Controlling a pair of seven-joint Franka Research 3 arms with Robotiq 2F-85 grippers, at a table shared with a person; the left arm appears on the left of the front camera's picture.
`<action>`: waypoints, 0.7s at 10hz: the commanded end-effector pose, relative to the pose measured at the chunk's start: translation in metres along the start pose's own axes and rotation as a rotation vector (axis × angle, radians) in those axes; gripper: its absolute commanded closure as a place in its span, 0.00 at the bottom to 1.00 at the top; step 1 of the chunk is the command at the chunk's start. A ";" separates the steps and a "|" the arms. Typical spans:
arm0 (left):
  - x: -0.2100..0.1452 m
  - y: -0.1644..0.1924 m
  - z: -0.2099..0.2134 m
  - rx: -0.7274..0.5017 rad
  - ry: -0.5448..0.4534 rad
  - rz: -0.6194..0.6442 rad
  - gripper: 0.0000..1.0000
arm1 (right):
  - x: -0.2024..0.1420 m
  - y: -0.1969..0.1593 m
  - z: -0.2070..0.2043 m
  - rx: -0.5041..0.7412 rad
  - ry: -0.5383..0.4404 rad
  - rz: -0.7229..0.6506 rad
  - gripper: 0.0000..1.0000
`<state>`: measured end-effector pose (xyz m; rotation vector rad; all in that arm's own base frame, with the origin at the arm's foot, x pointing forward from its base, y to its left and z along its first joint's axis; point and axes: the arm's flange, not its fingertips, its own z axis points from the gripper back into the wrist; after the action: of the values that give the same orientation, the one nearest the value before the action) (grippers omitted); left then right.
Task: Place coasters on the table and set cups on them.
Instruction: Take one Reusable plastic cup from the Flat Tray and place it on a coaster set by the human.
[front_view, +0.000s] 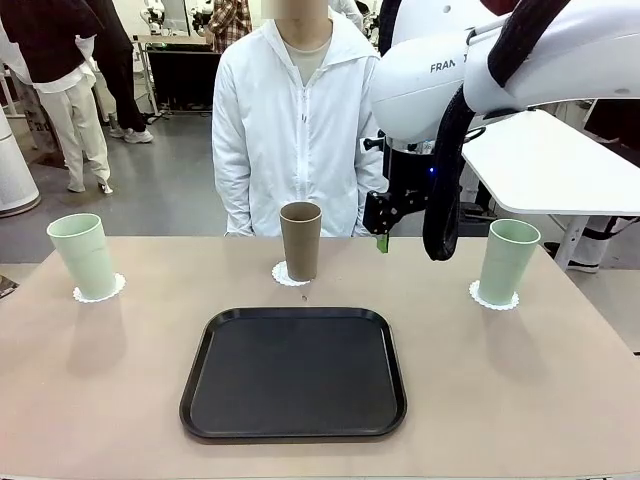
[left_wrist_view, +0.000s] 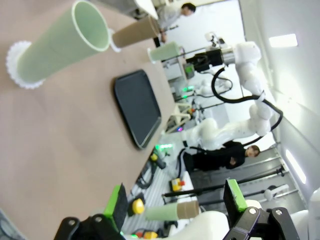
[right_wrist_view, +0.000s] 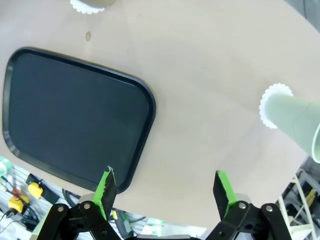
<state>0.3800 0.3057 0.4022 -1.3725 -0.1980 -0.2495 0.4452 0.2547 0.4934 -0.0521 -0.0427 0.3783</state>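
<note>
**Three cups on coasters, both grippers open and empty**

Nearest us on the table (front_view: 90, 400) we see the black tray (front_view: 294, 372), nothing on it. Just beyond its far edge is a small dark speck (front_view: 304, 298) on the tabletop.

Next row back, three cups, each upright on its own white scalloped coaster. Left mint cup (front_view: 82, 256) on the left coaster (front_view: 112, 290), near the table's left edge. Brown cup (front_view: 300, 241) in the middle on the middle coaster (front_view: 280, 274), just behind the tray. Right mint cup (front_view: 509, 261) on the right coaster (front_view: 480, 296). All three well apart from each other.

Right gripper (front_view: 383, 232) hangs above the table between the brown cup and the right mint cup, touching neither. In the right wrist view we see its jaws spread wide, green pads (right_wrist_view: 105, 186) apart, nothing between them; tray and one mint cup on its coaster lie below.

Left gripper (left_wrist_view: 179, 201): in the left wrist view jaws wide apart, holding nothing, off the table's side, with the left mint cup beyond it.

Farthest, a person in a white jacket (front_view: 290, 130) stands at the far side, behind the brown cup. White glossy table (front_view: 550, 165) at right rear.
</note>
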 end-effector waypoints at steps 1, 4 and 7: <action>0.000 -0.002 0.001 0.009 -0.001 0.004 0.00 | -0.003 -0.003 0.002 0.001 -0.030 -0.006 0.00; 0.000 -0.002 0.001 0.009 -0.001 0.004 0.00 | -0.017 -0.040 -0.014 0.226 -0.017 -0.021 0.00; 0.000 -0.002 0.001 0.009 -0.001 0.004 0.00 | -0.065 -0.129 0.008 0.643 -0.092 -0.056 0.00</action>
<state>0.3797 0.3061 0.4021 -1.3723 -0.1984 -0.2486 0.4439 0.1525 0.4987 0.4593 -0.0527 0.3517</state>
